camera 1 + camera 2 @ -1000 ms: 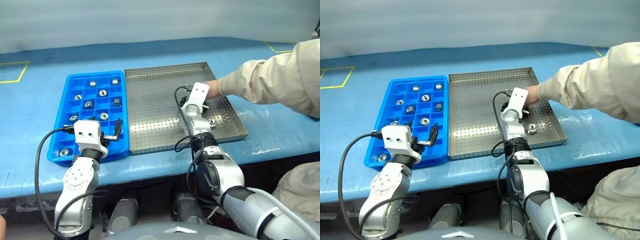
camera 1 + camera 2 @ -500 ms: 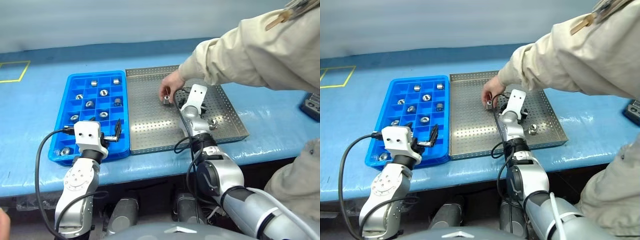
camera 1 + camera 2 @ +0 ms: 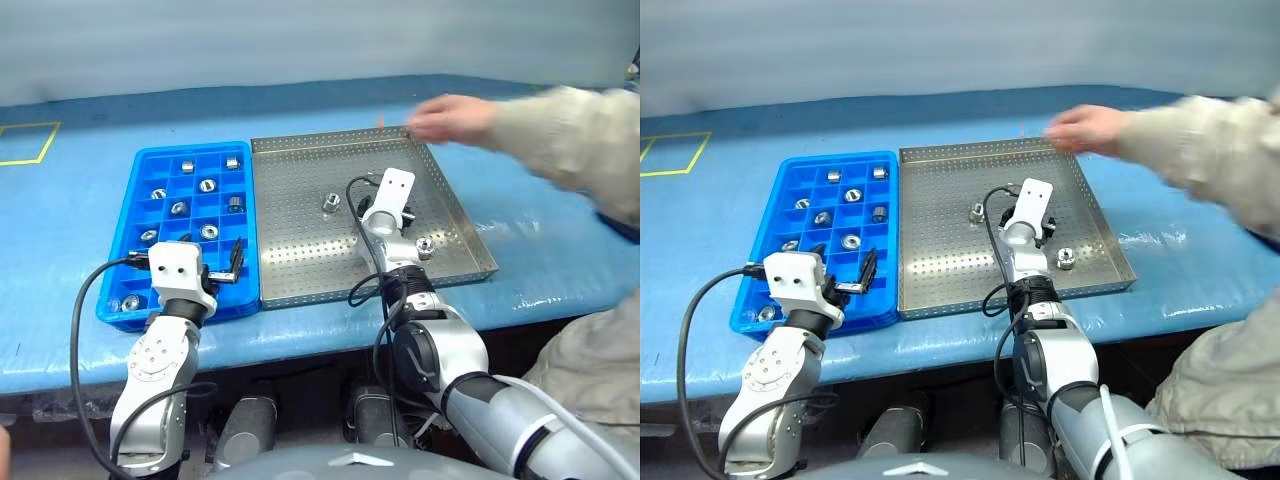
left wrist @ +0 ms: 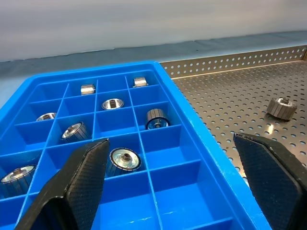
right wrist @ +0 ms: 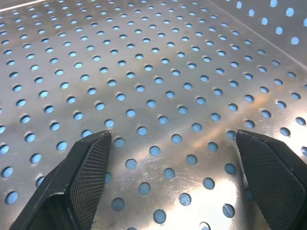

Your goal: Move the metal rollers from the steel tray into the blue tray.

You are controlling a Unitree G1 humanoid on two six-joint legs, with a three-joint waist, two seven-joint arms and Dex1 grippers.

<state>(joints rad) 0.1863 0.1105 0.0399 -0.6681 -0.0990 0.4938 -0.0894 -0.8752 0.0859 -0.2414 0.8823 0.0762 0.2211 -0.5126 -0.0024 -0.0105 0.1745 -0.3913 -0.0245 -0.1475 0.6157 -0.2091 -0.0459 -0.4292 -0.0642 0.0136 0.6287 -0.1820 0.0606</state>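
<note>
While both claws hang spread wide, the left gripper [image 3: 222, 268] over the blue tray [image 3: 140, 205] at lower left and the right gripper [image 5: 175, 158] above the steel tray [image 3: 300, 250] at center, 2 metal rollers [image 3: 331, 201] lie in that steel tray and a person's hand [image 3: 450, 118] hovers upper right.

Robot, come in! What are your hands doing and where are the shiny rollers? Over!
Both jaws open, empty. Two metal rollers left in steel tray, others in blue tray. Person's hand over tray's far edge.

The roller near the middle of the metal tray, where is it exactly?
In the left eye view, that roller sits on the steel tray, just left of the right gripper.
</note>
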